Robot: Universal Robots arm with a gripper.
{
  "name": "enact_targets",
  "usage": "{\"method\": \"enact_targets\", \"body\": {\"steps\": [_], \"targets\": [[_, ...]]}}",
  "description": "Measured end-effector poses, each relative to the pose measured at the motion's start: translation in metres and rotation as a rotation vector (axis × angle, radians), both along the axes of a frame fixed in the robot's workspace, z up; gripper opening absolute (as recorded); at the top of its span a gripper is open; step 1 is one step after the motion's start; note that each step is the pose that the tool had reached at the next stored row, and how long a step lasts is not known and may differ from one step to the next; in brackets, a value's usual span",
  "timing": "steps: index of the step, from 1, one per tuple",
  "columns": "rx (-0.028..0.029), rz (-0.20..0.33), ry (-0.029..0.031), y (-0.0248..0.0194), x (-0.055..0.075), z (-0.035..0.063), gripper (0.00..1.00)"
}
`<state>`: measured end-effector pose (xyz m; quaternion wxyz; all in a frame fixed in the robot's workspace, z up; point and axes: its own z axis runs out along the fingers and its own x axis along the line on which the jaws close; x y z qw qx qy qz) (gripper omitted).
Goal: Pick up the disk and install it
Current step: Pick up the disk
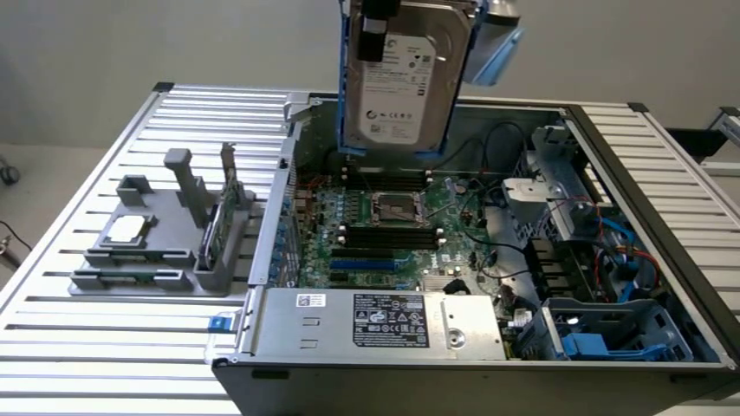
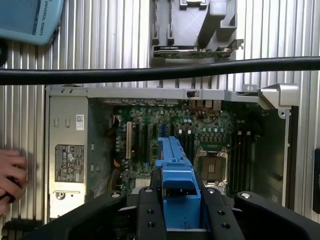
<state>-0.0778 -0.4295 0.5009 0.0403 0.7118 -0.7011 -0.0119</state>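
Note:
The disk (image 1: 405,87), a silver-grey hard drive with a white label in a blue carrier, hangs upright in the air above the open computer case (image 1: 647,173). It is over the back of the motherboard. My gripper (image 1: 399,13) is shut on its top end. In the wrist view my gripper (image 2: 181,212) has its black fingers (image 2: 150,210) pressed on either side of the disk's blue carrier (image 2: 175,170). Far below it lies the motherboard with its CPU socket (image 2: 210,167).
A grey fixture (image 1: 162,234) on the slatted table at the exterior view's left holds a CPU chip (image 1: 127,228) and an upright card (image 1: 214,230). The case holds a power supply (image 1: 382,321) and a blue drive bay (image 1: 601,338). A person's hand (image 2: 10,175) rests beside the case. A black cable (image 2: 160,70) crosses the wrist view.

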Motion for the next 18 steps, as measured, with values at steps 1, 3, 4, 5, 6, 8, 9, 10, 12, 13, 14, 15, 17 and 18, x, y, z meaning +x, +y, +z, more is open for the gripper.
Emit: {"method": "enact_targets", "body": {"steps": [1,3,4,5,6,8,9,10,12,13,14,15,17,18], "targets": [[0.0001,0.0,0.0001,-0.0025,0.004,0.0001,0.33],[0.0002,0.0,0.0001,-0.0079,0.011,0.0001,0.33],[0.0003,0.0,0.0,-0.0106,0.014,0.0001,0.33],[0.0005,0.0,0.0,-0.0133,0.017,0.0001,0.33],[0.0008,0.0,-0.0002,-0.0157,0.02,0.0001,0.33],[0.0025,0.0,-0.0014,-0.0203,0.026,0.0001,0.33],[0.0033,0.0,-0.0022,-0.0225,0.029,0.0001,0.33],[0.0046,0.0,-0.0033,-0.0248,0.032,0.0001,0.33],[0.0071,0.0,-0.0059,-0.0289,0.039,0.0002,0.33],[0.0085,0.0,-0.0073,-0.0309,0.042,0.0002,0.33],[0.0099,0.0,-0.0086,-0.0328,0.045,0.0002,0.33],[0.0111,0.0,-0.01,-0.0348,0.048,0.0003,0.33],[0.014,0.0,-0.0129,-0.039,0.055,0.0003,0.33],[0.0152,0.0,-0.0143,-0.0409,0.058,0.0003,0.33]]}}
